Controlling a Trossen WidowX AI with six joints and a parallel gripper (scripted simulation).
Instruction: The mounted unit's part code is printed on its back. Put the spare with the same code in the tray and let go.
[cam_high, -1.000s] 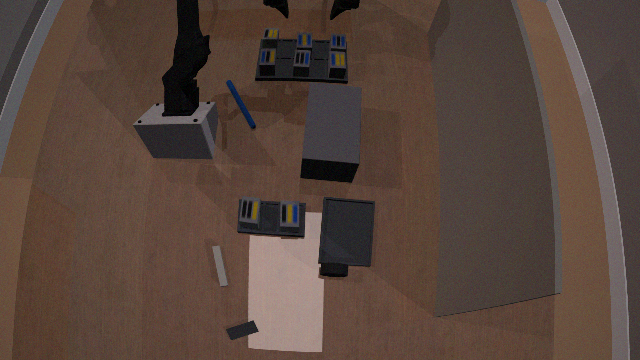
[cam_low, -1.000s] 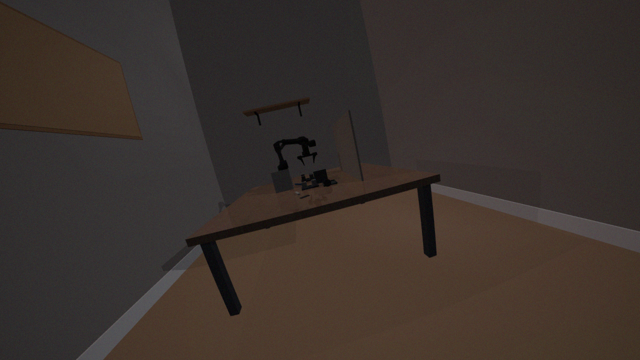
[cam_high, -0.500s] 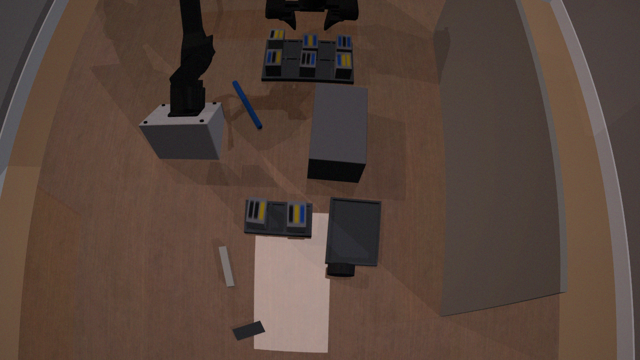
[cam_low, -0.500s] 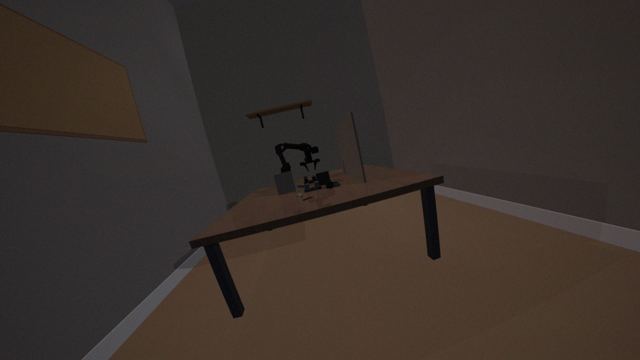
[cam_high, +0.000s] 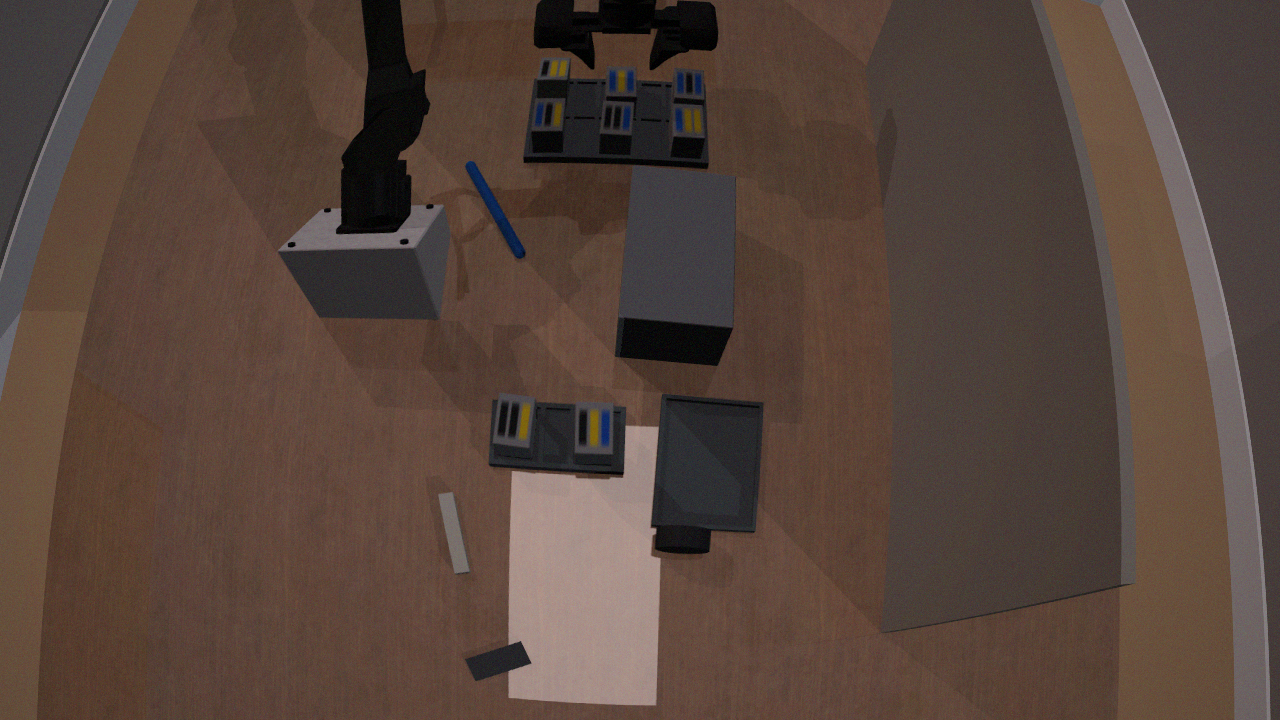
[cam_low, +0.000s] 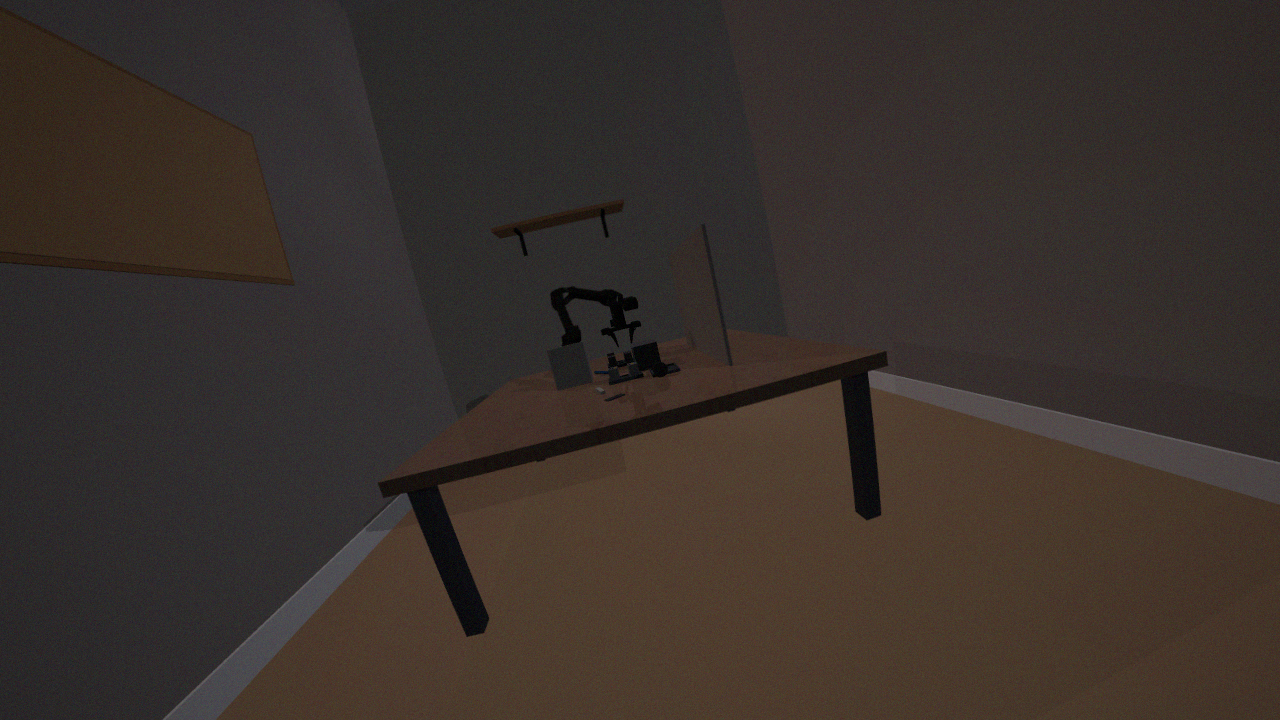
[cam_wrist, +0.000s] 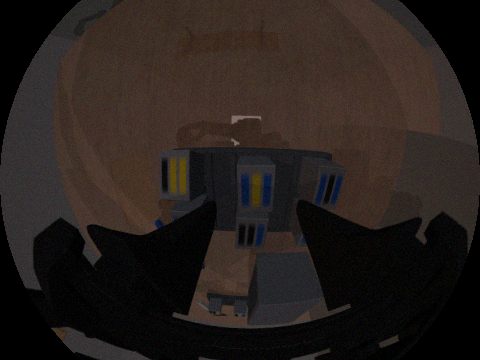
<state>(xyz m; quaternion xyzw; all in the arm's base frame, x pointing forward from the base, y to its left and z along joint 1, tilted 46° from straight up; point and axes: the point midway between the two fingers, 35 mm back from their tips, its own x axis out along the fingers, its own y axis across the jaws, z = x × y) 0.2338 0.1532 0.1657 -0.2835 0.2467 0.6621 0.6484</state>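
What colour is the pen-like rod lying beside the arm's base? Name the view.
Blue: the rod shows best in the top view.

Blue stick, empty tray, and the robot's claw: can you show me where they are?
Blue stick (cam_high: 494, 209): top view, on the middle of its length.
Tray (cam_high: 708, 406): top view, on its far rim.
Gripper (cam_high: 624, 55): top view, midway between the fingertips, above the rack of spares; partly open, holding nothing.
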